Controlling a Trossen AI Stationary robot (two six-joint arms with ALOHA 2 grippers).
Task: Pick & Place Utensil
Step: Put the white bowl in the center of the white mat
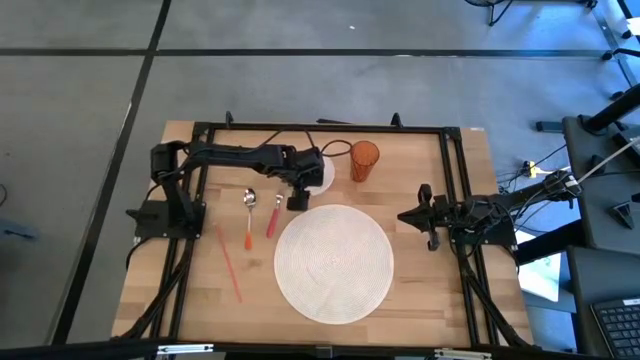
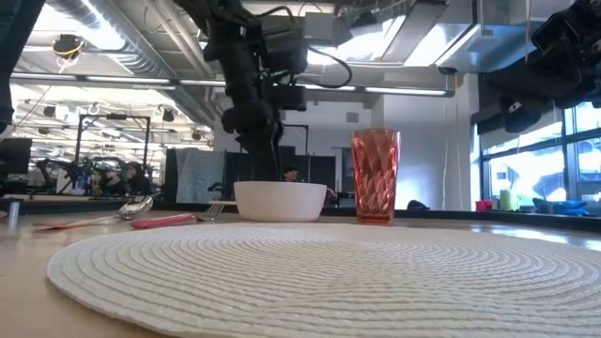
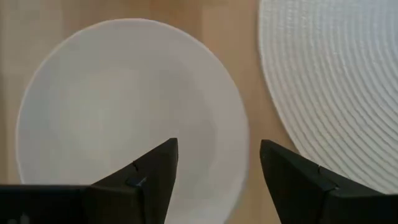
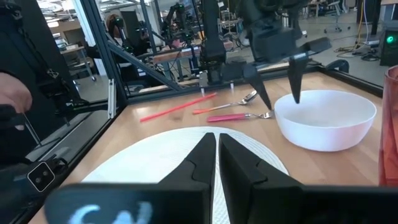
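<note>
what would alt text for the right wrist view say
The left gripper hangs open above the rim of a white bowl on a wooden table. A pink fork, a spoon and a red straw lie beside the bowl, beyond a white placemat. The right gripper sits shut in the foreground.

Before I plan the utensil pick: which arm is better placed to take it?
Left. The left gripper hangs open over the bowl, right beside the fork and spoon. The right gripper waits shut beyond the placemat.
</note>
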